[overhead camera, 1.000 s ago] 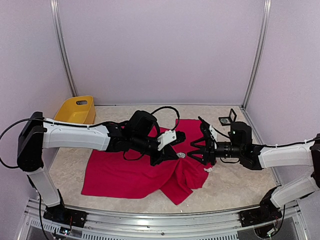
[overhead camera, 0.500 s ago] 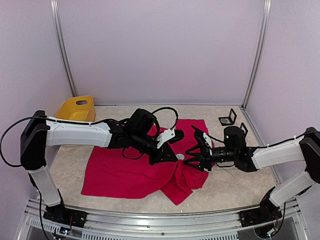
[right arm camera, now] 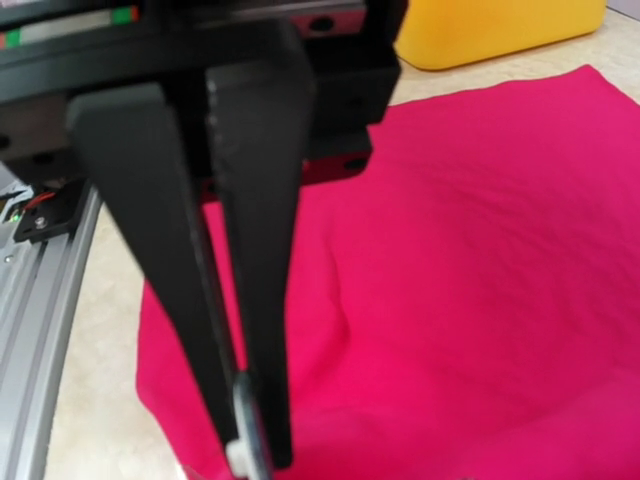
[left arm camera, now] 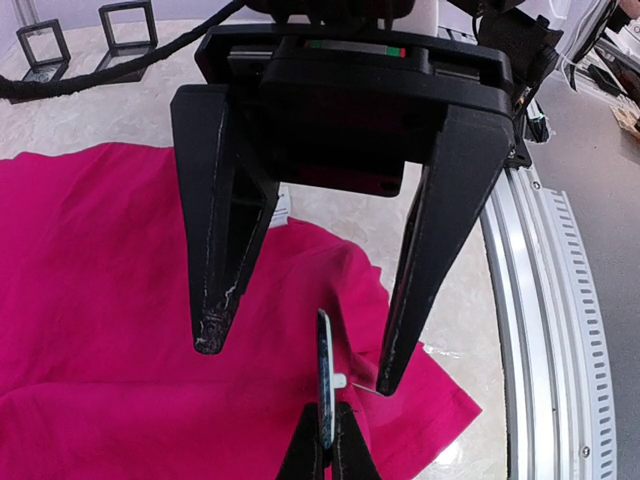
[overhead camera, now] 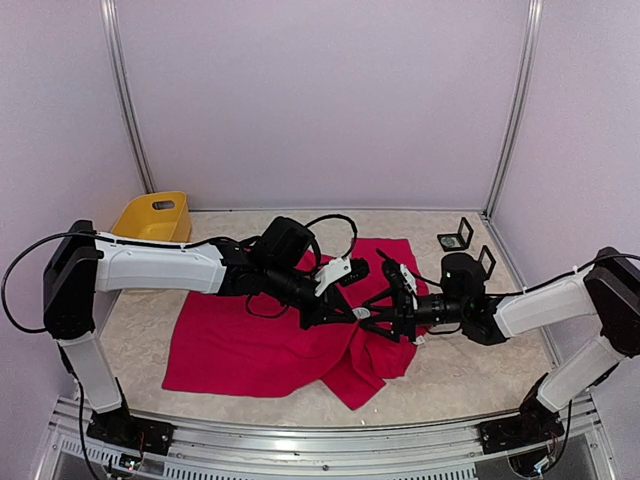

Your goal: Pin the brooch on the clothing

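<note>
Right jaws nearer thin, flat brooch (left arm camera: 325, 372)

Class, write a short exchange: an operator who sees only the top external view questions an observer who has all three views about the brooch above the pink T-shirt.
Operator: From above the fingertips merge into a dark cluster. Who holds the brooch?
Observer: The left gripper; the left wrist view shows its fingertips shut on it, a thin disc seen edge-on.
Operator: And the other one?
Observer: The right gripper faces it, jaws apart, gripping nothing.
Operator: Is it pinned on yet?
Observer: Not as far as shows: a thin pin juts sideways from the brooch, in the air above the T-shirt.
</note>
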Motion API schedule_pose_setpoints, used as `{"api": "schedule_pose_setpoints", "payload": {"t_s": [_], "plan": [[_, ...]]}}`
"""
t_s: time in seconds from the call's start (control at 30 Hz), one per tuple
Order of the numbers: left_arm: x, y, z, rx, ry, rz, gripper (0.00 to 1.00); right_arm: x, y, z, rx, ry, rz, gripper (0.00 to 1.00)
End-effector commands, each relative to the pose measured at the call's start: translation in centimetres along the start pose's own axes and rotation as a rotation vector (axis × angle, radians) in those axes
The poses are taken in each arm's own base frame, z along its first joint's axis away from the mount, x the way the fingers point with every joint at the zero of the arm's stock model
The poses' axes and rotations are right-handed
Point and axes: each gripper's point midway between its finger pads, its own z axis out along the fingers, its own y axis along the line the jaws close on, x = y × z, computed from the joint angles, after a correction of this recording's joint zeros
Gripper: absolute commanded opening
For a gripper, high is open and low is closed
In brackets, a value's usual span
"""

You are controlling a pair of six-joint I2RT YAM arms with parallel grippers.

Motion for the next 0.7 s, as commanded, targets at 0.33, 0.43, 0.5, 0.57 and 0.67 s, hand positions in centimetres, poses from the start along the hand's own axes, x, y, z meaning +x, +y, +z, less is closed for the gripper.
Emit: {"api": "schedule_pose_setpoints", "payload": {"t_s": [0.33, 0.43, 0.5, 0.57, 0.67], "plan": [[-0.7, 0.0, -0.2, 0.022, -0.02, 0.001, 0.0, -1.2, -2.0, 0.6, 0.105, -0.017, 0.006, 0.38], [-0.7, -0.1, -0.2, 0.025, -0.017, 0.002, 0.0, -1.5, -2.2, 0.6, 0.118, -0.024, 0.018, 0.37], [-0.5, 0.0, 0.0, 0.026, -0.011, -0.001, 0.0, -1.8, -2.4, 0.7, 0.124, -0.028, 0.036, 0.37], [-0.2, 0.0, 0.1, 0.024, -0.001, -0.002, 0.0, -1.9, -2.6, 0.8, 0.131, -0.028, 0.051, 0.37], [0.1, -0.1, 0.2, 0.028, 0.007, 0.0, 0.0, -2.0, -3.0, 0.7, 0.152, -0.034, 0.071, 0.37]]}}
